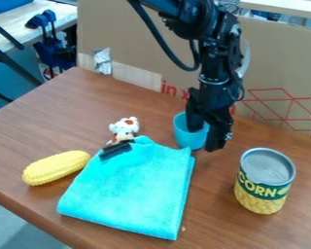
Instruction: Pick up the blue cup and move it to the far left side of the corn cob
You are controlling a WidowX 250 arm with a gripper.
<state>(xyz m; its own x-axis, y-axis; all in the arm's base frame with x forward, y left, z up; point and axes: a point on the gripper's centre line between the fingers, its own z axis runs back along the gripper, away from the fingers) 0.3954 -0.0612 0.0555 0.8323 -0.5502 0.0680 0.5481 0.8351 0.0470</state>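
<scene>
The black gripper (207, 132) hangs down at the blue cup (190, 137), right of centre, overlapping the cup's opening and right side. The cup stands upright behind the folded turquoise cloth (135, 187). A black clip-like object (116, 150) lies on the cloth's upper left corner, next to a small white and brown toy animal (124, 129). To the left of the cloth lies a yellow toy corn cob (56, 168). A corn can (265, 181) stands upright to the right of the cloth and in front of the gripper, apart from both.
The brown wooden table (67, 114) has its left edge running diagonally down the view. A cardboard panel (129, 41) stands along the back, behind the arm. Blue clamps (46, 29) are beyond the table at the upper left.
</scene>
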